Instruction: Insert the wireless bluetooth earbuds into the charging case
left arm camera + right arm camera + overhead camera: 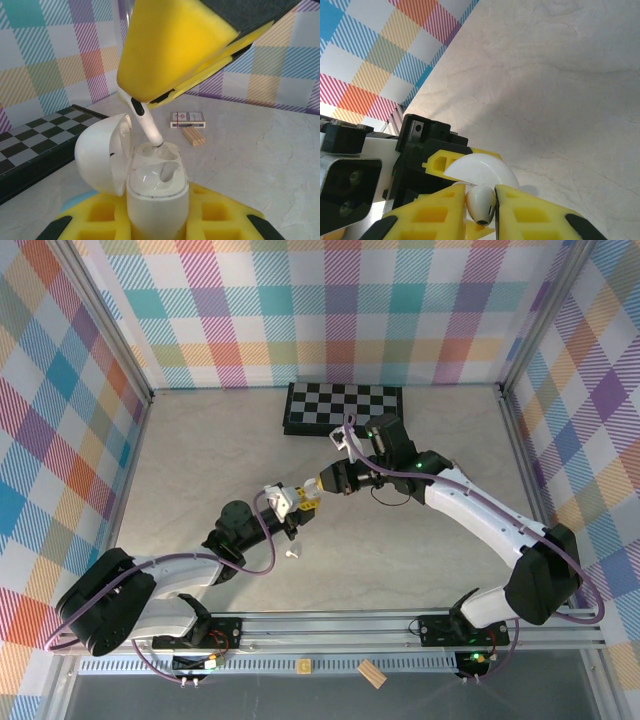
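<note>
Open charging case (156,210); white earbud (148,126) stem-first, tip inside.

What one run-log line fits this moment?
step: insertion | left jaws: shut on case, lid open | right jaws: shut on white earbud, stem tip at a socket | table: one loose earbud

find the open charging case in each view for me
top external: charging case just left of centre, between the arm tips
left wrist: case bottom centre, lid swung open leftward
right wrist: its white lid bottom centre, behind the yellow fingers
shared landmark: earbud pinched in right gripper
</note>
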Robot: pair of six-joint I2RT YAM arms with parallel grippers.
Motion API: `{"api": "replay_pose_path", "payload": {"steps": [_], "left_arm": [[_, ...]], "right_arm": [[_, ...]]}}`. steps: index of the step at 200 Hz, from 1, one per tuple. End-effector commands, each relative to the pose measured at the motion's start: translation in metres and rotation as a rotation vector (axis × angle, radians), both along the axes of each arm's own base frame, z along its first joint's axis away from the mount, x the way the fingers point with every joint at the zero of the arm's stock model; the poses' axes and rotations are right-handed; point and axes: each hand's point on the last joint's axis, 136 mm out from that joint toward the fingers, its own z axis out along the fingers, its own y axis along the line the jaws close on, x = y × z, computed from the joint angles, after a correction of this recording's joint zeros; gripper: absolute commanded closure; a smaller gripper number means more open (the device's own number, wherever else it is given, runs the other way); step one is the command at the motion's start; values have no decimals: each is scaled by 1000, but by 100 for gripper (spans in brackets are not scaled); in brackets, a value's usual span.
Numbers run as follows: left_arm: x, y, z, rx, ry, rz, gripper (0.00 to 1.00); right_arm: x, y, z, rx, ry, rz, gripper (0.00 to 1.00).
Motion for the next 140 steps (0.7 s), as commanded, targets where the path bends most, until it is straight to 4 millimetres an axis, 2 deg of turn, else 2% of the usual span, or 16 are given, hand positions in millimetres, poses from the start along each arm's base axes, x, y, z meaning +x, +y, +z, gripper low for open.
{"api": "replay_pose_path", "payload": {"steps": [1,68,140], "left_arm": [[1,0,28,-67,-49,10,90],[10,4,36,-122,-45,60,91],[5,3,44,-141,-55,36,92]], "right_arm": [[0,2,1,28,9,14,79],[0,3,-4,31,29,11,79],[7,2,-14,-8,38,-16,79]]}}
